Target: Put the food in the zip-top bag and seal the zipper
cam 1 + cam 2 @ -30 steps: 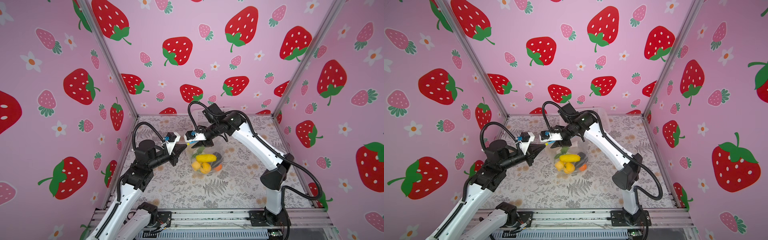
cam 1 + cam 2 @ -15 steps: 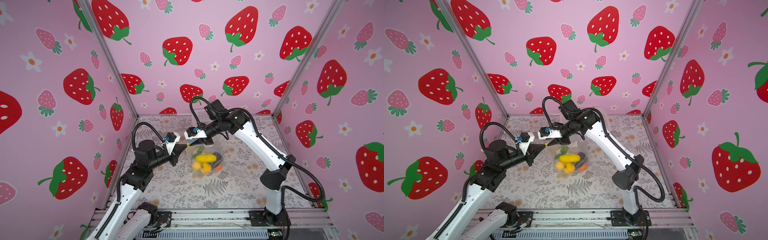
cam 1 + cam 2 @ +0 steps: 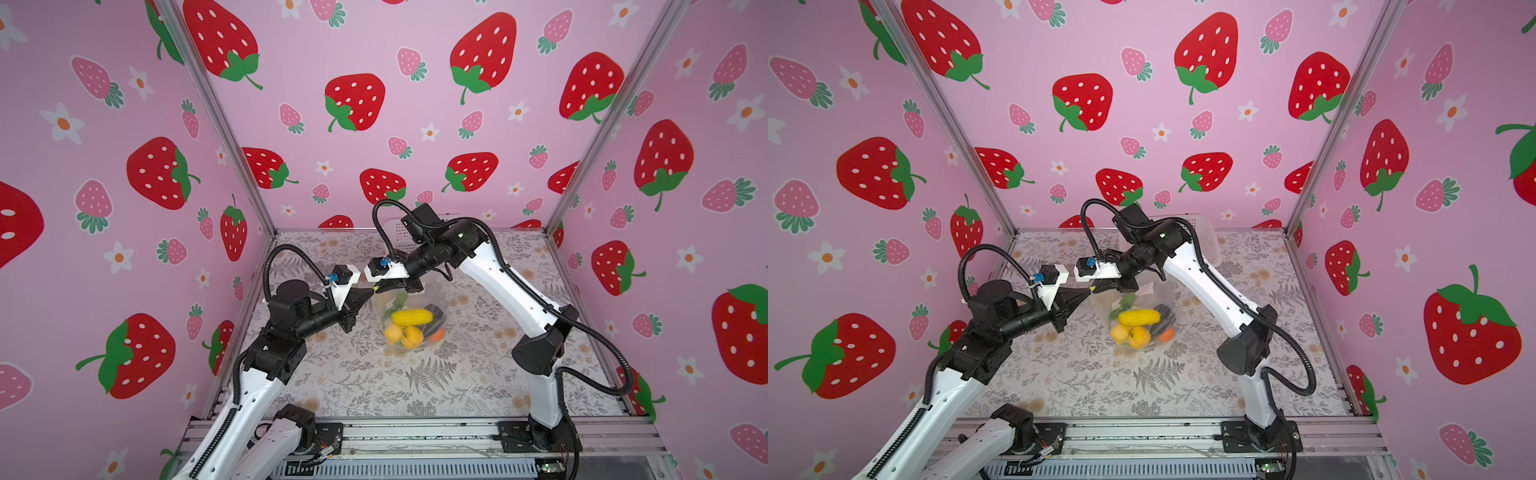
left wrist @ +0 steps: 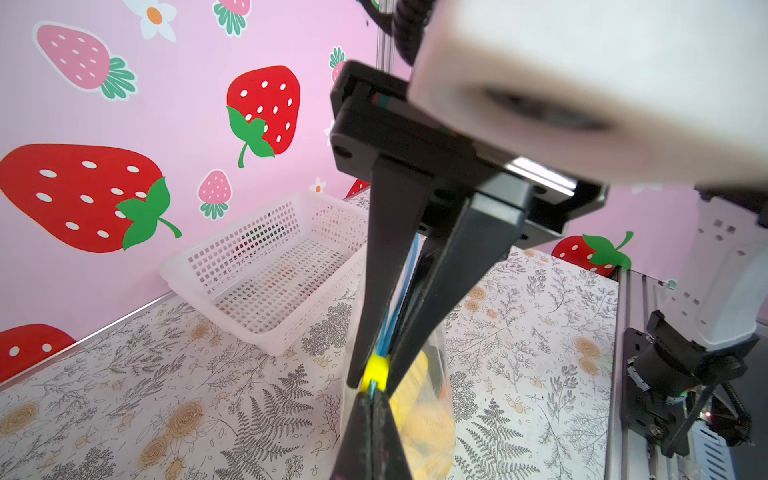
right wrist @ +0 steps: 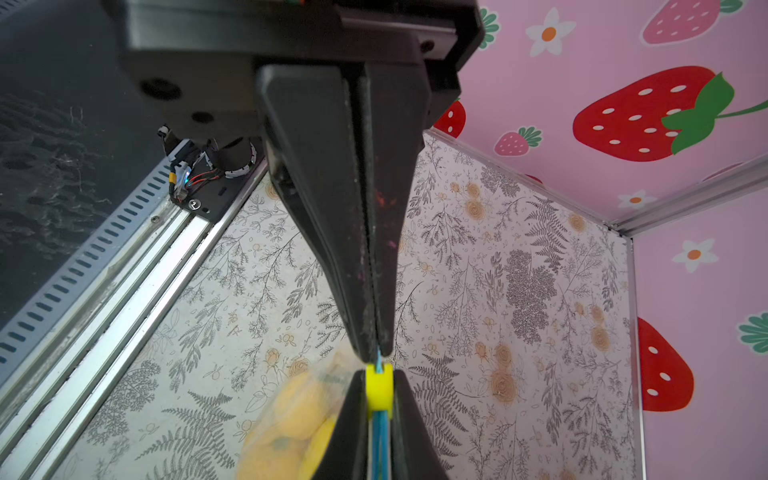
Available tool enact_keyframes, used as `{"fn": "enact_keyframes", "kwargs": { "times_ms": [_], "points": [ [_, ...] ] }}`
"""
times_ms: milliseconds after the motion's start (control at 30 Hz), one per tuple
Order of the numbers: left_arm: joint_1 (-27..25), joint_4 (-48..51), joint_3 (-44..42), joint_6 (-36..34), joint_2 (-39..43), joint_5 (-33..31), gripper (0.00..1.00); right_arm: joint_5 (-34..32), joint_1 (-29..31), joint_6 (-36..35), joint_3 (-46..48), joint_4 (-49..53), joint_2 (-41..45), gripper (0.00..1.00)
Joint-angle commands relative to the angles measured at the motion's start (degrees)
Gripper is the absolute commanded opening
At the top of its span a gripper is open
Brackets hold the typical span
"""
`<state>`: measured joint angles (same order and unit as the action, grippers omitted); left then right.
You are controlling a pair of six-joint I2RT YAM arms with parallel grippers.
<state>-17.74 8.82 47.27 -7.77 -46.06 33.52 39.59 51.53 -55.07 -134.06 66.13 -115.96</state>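
The zip-top bag is held up by its top edge over the middle of the floral table, and the food, toy corn among yellow and orange pieces, is seen inside it. The end of the light-blue zipper is clamped by the tightly closed left gripper. Right beside it, the yellow tab is pinched by the right gripper. A white perforated basket is seen at the back wall

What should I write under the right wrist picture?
Right gripper pinches the yellow tab; left gripper clamps the zipper.

Left gripper, right gripper clamped, tip-to-tip.
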Motion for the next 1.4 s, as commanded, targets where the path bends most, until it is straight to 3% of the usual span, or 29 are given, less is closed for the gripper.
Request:
{"fn": "enact_keyframes", "kwargs": {
  "times_ms": [0, 1000, 1367],
  "points": [
    [-0.4, -1.7, 1.5, -1.1, 0.8, 1.3, 0.00, 1.9, 0.2, -0.6, -1.9, 1.6, 0.3, 0.09],
    [-0.4, 0.6, 1.4, -0.5, 2.1, -6.9, 0.00, -0.5, -2.6, -2.3, -1.8, 4.4, 1.1, 0.06],
    [-0.3, 1.8, 2.3, 0.0, 1.6, -13.4, 0.00, -0.6, -4.3, -2.3, -1.7, 5.1, 1.6, 0.06]
  ]
}}
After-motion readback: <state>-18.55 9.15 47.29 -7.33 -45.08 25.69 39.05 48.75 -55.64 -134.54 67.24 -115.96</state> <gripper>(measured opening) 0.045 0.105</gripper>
